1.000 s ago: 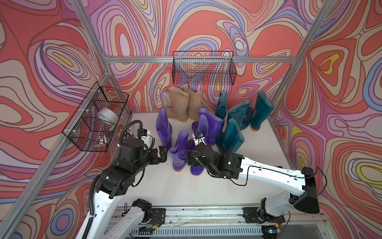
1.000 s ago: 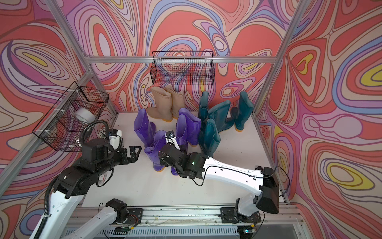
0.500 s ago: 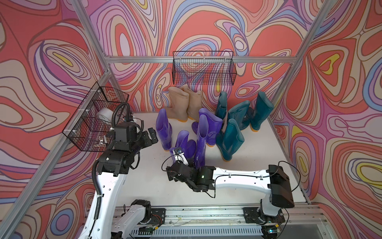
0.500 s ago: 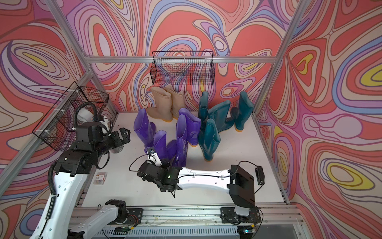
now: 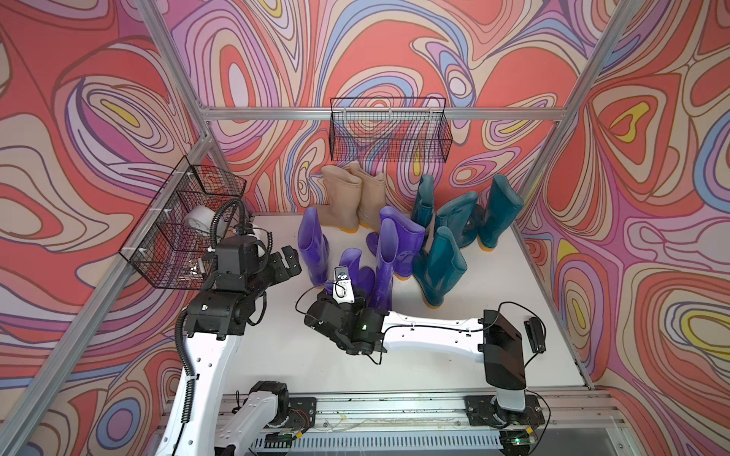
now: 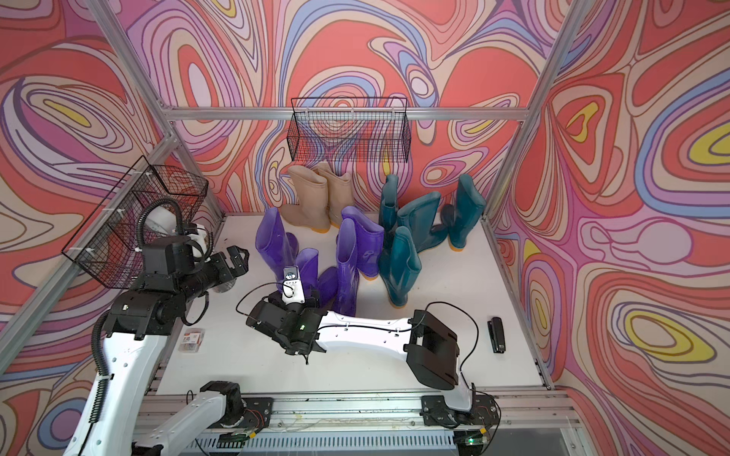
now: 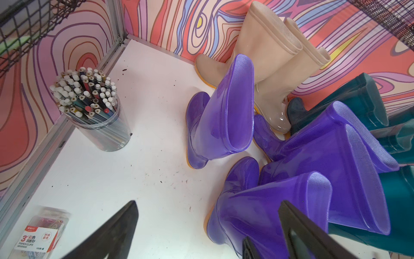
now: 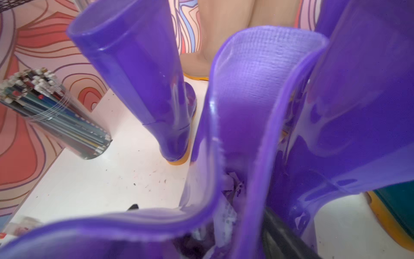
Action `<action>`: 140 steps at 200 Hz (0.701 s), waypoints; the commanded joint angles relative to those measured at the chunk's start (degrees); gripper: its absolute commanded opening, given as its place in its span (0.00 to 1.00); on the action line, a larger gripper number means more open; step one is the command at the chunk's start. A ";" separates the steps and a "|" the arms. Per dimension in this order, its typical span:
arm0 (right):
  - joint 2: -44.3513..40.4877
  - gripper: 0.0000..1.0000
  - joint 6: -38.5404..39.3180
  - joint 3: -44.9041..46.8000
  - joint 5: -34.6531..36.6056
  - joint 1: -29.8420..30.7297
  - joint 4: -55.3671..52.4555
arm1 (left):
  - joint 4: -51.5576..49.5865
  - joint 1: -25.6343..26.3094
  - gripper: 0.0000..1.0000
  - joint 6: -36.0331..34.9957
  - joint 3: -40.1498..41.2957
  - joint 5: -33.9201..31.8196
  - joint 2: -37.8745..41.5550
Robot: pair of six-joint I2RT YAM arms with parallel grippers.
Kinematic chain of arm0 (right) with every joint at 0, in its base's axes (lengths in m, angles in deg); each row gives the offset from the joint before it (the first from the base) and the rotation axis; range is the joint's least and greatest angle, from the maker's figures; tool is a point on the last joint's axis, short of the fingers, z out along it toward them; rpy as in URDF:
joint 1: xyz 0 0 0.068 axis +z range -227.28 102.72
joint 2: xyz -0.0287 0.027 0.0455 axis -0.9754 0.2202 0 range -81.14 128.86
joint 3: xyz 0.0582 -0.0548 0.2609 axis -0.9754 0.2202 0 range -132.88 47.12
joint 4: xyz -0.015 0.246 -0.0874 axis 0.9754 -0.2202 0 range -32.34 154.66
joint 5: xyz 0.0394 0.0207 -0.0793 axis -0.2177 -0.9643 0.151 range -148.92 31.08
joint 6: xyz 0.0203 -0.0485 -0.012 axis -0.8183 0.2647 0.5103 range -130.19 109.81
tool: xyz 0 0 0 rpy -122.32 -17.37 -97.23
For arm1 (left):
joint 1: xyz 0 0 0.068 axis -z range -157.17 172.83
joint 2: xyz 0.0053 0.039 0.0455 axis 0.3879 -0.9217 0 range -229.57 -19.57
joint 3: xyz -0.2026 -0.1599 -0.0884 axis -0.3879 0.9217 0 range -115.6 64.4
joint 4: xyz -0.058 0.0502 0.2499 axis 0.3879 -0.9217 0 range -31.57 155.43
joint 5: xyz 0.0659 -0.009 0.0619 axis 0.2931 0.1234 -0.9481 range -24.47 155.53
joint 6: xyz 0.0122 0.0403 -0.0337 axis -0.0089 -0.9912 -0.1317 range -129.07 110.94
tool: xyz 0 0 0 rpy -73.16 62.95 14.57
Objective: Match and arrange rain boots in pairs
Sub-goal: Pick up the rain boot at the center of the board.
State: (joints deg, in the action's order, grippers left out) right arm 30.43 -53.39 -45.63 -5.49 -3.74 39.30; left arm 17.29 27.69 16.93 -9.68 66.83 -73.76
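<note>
Purple boot — at right tool

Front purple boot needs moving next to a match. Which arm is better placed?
Right. The right tool straddles the cuff of the front purple boot, both fingers outside the shaft. The left tool hangs open beside the leftmost purple boot, touching nothing; it would need a fresh approach.

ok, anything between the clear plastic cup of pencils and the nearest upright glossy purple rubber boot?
Nothing. The left wrist view shows only bare white tabletop between the clear plastic cup of pencils and that glossy purple rubber boot.
</note>
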 commanded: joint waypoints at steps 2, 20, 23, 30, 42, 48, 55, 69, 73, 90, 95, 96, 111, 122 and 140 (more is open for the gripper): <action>-3.88 0.58 6.04 2.55 1.14 -0.28 5.94 | 1.33 -0.47 1.00 0.59 0.82 0.96 0.12; -4.75 0.41 11.26 2.58 -0.23 -0.24 7.96 | 1.60 -0.47 1.00 0.54 0.96 1.32 0.06; -4.84 0.39 12.25 2.57 -0.66 -0.25 8.30 | 1.63 -0.45 1.00 0.54 1.04 1.41 0.05; -5.06 0.33 14.30 2.52 -1.60 -0.38 8.66 | 1.73 -0.57 1.00 0.46 1.11 1.44 0.18; -5.78 0.24 17.86 2.67 -3.68 -0.63 9.64 | 1.91 -0.56 1.00 0.34 1.30 1.61 0.39; -6.51 0.22 20.23 3.30 -5.84 -0.79 11.21 | 2.00 -0.56 1.00 0.37 1.40 1.70 0.49; -7.39 0.18 22.60 4.02 -8.69 -1.06 12.72 | 2.20 -0.56 1.00 0.34 1.53 1.78 0.58; -9.53 0.15 26.99 6.29 -15.92 -1.38 16.73 | 2.35 -0.58 1.00 0.28 1.75 1.91 0.88; -9.69 0.15 27.73 6.82 -17.57 -1.36 17.51 | 2.54 -0.56 1.00 0.24 1.90 1.99 0.97; -11.58 0.12 29.94 6.72 -22.20 -1.43 16.66 | 3.36 -0.61 1.00 0.18 2.51 2.56 1.32; -11.74 0.11 29.68 6.68 -22.13 -1.45 15.55 | 3.52 -0.54 1.00 0.27 2.62 2.77 1.29; -11.73 0.11 29.71 6.73 -22.18 -1.41 15.40 | 3.55 -0.55 1.00 0.27 2.62 2.89 1.28; -13.32 0.11 28.63 9.58 -21.22 -1.43 14.94 | 3.93 -0.56 1.00 0.36 2.97 3.69 1.23; -15.32 0.07 22.83 12.85 -20.13 -2.64 14.20 | 3.98 -0.55 1.00 0.28 3.07 4.01 1.13; -17.08 0.07 17.45 16.76 -18.27 -3.08 15.06 | 4.47 -0.57 1.00 0.58 3.52 4.59 0.93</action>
State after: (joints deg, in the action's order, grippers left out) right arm 17.03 -29.42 -32.58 -25.06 -5.73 51.43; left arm 20.11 27.58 16.91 -6.99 70.02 -73.09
